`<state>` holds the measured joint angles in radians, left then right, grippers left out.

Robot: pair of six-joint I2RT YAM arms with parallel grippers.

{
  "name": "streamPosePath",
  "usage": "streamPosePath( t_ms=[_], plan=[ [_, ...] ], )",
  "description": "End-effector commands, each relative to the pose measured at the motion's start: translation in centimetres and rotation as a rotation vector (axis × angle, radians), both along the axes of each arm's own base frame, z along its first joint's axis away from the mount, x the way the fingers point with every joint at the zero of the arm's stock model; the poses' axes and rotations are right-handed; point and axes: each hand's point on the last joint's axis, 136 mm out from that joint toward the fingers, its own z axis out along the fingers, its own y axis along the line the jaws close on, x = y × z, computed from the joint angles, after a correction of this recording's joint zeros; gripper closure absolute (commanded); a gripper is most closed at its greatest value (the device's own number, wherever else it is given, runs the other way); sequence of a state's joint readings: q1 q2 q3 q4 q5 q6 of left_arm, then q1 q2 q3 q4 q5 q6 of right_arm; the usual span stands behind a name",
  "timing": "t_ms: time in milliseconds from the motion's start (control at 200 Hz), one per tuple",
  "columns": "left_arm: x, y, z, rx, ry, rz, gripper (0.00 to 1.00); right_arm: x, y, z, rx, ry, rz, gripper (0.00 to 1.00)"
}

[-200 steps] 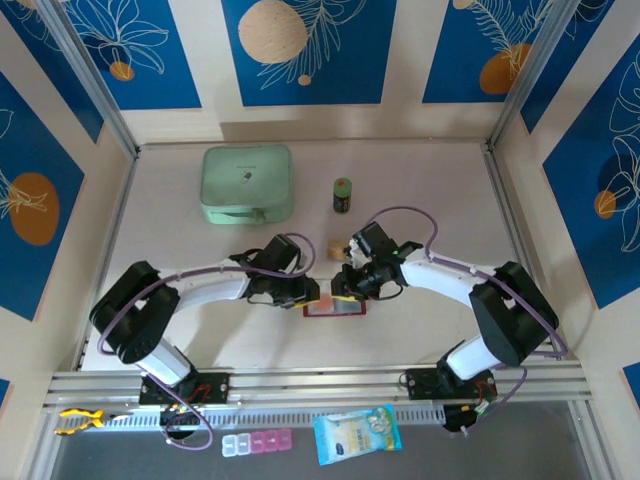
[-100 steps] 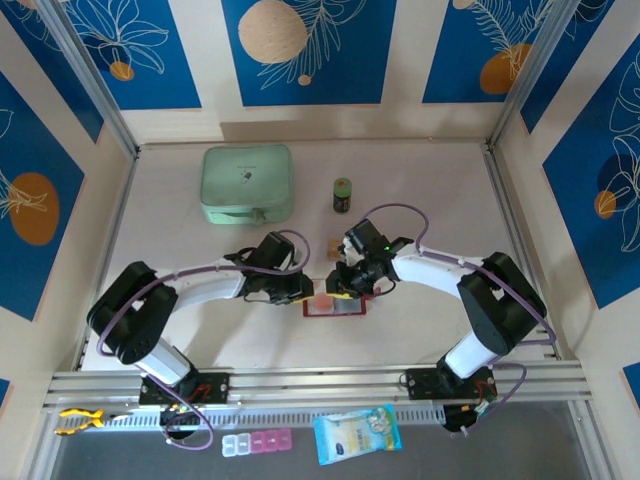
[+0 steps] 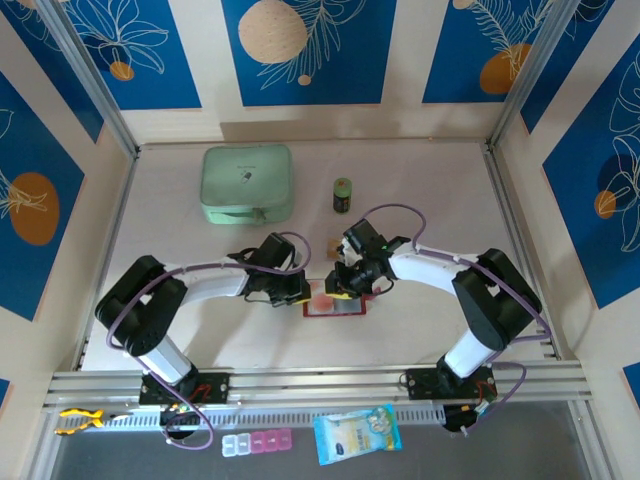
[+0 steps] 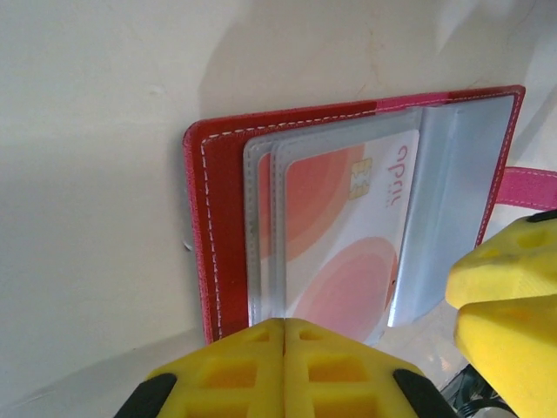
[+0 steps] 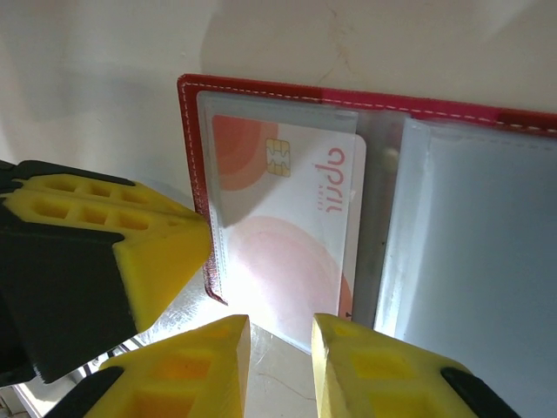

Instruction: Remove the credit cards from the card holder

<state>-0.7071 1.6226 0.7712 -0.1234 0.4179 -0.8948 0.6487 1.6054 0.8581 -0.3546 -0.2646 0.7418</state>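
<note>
We see a dark-red card holder (image 4: 222, 226) with white stitching and a pink tab (image 4: 526, 185). Its sleeves (image 4: 452, 174) are clear grey. The card (image 4: 348, 235) is white with coral circles and lettering. The left pincer (image 4: 285, 344) and right pincer (image 5: 280, 344) are yellow. The case (image 3: 247, 184) is mint green and the surface (image 3: 430, 190) pale cream.

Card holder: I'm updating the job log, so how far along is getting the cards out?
Done: the card holder lies open on the table. In hand: the left pincer is shut at its edge, the right pincer open at the end of a white-and-orange card. Left: that card sits inside its clear sleeve, not yet pulled out.
</note>
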Motion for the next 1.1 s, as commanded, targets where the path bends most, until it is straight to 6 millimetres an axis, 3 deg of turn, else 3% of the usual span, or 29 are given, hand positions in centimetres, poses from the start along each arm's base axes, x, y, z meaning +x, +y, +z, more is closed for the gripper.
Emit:
streamPosePath(
  t_ms=[0, 1095],
  plan=[
    [0.1, 0.6, -0.4, 0.030, 0.003, -0.012, 0.94, 0.3, 0.4, 0.1, 0.001, -0.002, 0.001, 0.74],
    [-0.4, 1.5, -1.3, 0.063, 0.026, -0.015, 0.95, 1.6, 0.5, -1.5, -0.025, 0.005, 0.006, 0.75]
  ],
)
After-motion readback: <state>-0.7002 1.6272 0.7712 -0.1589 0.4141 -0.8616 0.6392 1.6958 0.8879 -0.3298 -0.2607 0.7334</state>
